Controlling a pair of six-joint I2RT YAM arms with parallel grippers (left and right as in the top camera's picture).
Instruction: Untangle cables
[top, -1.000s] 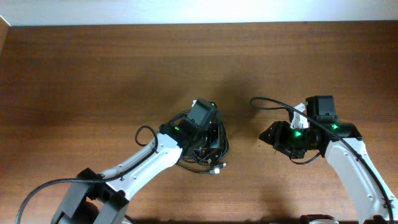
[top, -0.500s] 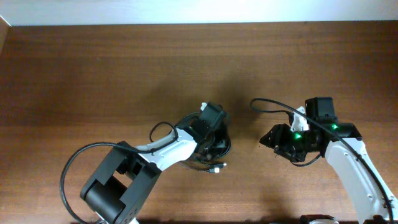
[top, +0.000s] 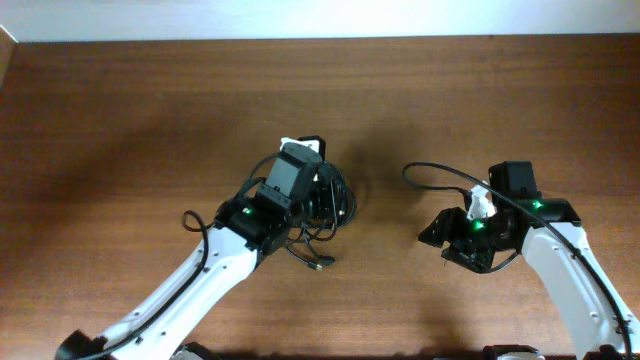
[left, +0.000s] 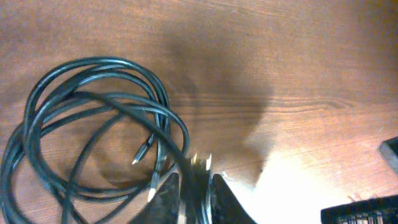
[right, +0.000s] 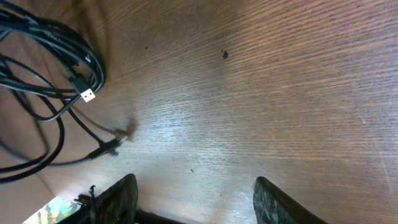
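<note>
The cables (top: 338, 212) are a tangled bundle of thin black cords on the brown table, left of centre in the overhead view. One plug end (top: 322, 265) trails toward the front. My left gripper (top: 322, 196) is over the bundle. In the left wrist view its jaws (left: 196, 186) are shut on a few cable strands, and the coil (left: 93, 61) spreads out to the left. My right gripper (top: 432, 232) is open and empty, apart from the bundle to its left. The right wrist view shows its jaws (right: 193, 199) wide open above bare wood, with the cables and a USB plug (right: 87, 95) at the upper left.
The wooden table (top: 150, 110) extends all round the bundle. A thicker black robot wire (top: 440, 170) arcs over the right arm. The back edge of the table meets a white wall (top: 320, 15).
My left arm has swung up and to the left, and the cable bundle has shifted up and left with it. My right gripper has shifted slightly toward the front.
</note>
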